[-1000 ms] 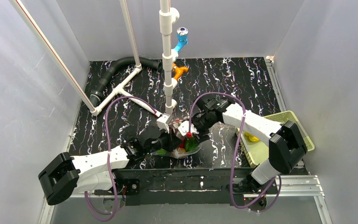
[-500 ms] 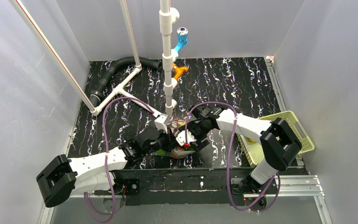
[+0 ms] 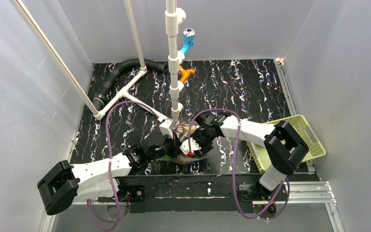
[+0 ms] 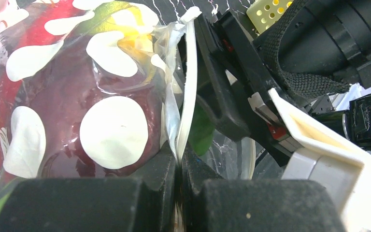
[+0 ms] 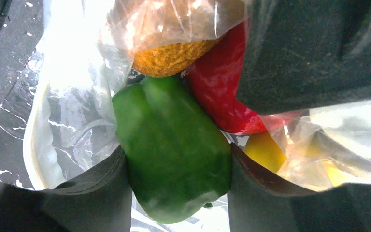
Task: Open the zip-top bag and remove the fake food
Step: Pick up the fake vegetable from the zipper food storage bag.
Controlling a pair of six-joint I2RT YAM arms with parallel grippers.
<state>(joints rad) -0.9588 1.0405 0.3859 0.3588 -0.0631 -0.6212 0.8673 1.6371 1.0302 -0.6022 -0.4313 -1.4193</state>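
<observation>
- just beyond my fingertips a white pipe post [image 3: 172,58] rises from the table [image 3: 251,82], with a blue fitting [image 3: 188,41] and an orange fitting [image 3: 186,73] branching off it.
- a black hose [image 3: 121,72] lies well off to the far left of my left fingers. a yellow-green basket [image 3: 314,140] sits well to the right of my right fingers.
- in the way: seen from my left wrist, one black finger [image 4: 217,92] of my right gripper [image 5: 174,162] stands just right of the bag's rim and blocks what lies past it. seen from my right wrist, a black body fills the space above my right-hand finger and hides part of the red piece. crinkled film folds over the food.
- counted: one bag [image 4: 111,130], one basket, one hose, two fittings.
- food [image 5: 203,96] visible in the bag: four pieces. these are one green pepper [image 5: 169,140], one red piece [image 5: 220,92], one bumpy orange piece [image 5: 171,58] and one yellow piece [image 5: 265,150].
- my left gripper [image 4: 178,166] is clenched tight, pinching the bag's white rim strip between its tips. the dotted face bulges to the left of those fingers.
- my right gripper is partway open and down inside the bag's open mouth. its two fingers press the pepper from either side, grasping it.
- the bag lies on the table between my two grippers, and the four pieces are inside it, right at my right fingertips.
</observation>
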